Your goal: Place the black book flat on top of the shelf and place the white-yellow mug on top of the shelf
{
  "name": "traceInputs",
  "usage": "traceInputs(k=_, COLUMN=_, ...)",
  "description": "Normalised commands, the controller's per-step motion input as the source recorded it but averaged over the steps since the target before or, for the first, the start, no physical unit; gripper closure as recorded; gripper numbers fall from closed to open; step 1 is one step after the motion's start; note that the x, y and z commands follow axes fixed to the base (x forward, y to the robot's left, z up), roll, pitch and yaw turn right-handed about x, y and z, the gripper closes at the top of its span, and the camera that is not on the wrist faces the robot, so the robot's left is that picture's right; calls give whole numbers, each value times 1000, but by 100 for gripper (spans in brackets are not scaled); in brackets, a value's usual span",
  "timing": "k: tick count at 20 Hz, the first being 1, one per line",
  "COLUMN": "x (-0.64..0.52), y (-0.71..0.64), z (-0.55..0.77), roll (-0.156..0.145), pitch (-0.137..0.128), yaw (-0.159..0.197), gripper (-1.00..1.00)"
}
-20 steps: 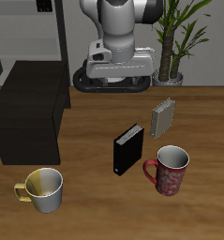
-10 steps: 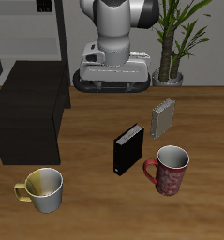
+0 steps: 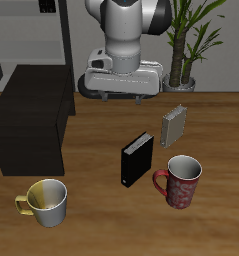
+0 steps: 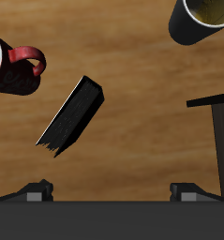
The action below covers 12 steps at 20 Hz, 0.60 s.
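Observation:
The black book (image 3: 137, 158) stands upright on its edge in the middle of the wooden table; it also shows in the wrist view (image 4: 71, 114). The white-yellow mug (image 3: 47, 202) stands upright near the table's front edge, in front of the shelf, and part of its rim shows in the wrist view (image 4: 202, 19). The shelf (image 3: 31, 120) is a large dark cabinet with a bare flat top; one corner of it shows in the wrist view (image 4: 221, 131). My gripper (image 3: 121, 97) hangs open and empty, high above the table behind the black book, fingers (image 4: 36, 192) spread wide.
A dark red patterned mug (image 3: 181, 182) stands close beside the black book, also in the wrist view (image 4: 6, 66). A small grey ribbed book (image 3: 173, 126) stands farther back. A potted plant (image 3: 186, 40) is at the back.
My gripper has moved slightly forward and down toward the black book. The objects have not moved.

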Motion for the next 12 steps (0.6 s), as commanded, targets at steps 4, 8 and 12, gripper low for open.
traceInputs(k=4, x=345, y=66, z=-33, roll=38, pitch=-12, yaw=-23, gripper=-100)
traceInputs(k=8, x=270, y=88, z=-70, roll=33, pitch=-16, yaw=-37, gripper=-100)
traceInputs(k=12, x=271, y=226, z=-271, roll=53, pitch=-43, yaw=-30, gripper=-100)
